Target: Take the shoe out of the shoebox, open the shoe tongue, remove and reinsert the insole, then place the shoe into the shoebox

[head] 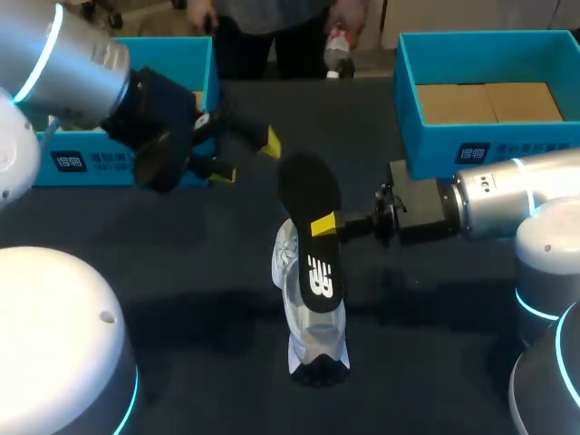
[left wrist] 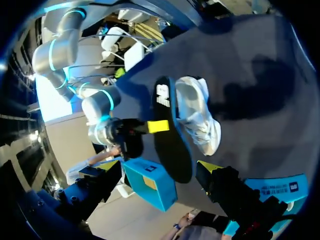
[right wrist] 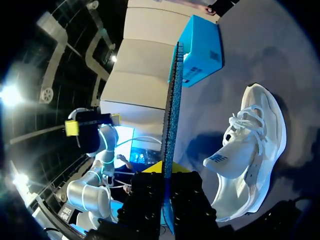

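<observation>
My right gripper comes in from the right and is shut on the black insole, holding it roughly flat above the table. The white shoe lies on the dark table just below the insole. In the right wrist view the insole shows edge-on between my fingers, with the shoe beside it, tongue raised. My left gripper hangs open and empty, up and left of the insole. In the left wrist view one of its fingertips shows near the insole and the shoe.
A blue shoebox with a cardboard floor stands open at the back right. A second blue box sits at the back left, partly behind my left arm. My arms' white bases fill both front corners.
</observation>
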